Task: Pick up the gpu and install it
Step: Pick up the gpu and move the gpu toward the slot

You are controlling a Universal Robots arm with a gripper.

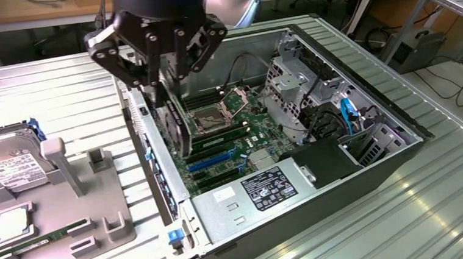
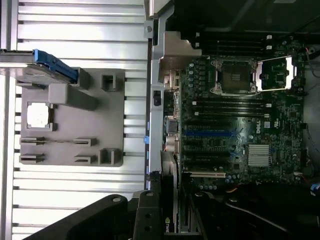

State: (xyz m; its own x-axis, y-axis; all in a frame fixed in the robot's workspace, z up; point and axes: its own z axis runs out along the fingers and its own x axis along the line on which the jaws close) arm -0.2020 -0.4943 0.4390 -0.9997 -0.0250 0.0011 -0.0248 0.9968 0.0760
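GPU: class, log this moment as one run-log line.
gripper: shut on gpu | gpu: on edge, over motherboard in open computer case | seated: cannot tell

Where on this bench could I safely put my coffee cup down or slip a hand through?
Bare ribbed table lies past the grey holder at the exterior view's upper left, and a wide stretch runs along the computer case at its lower right. Crowded: the case's inside, the narrow strip between holder and case, and where the gripper holds the gpu.
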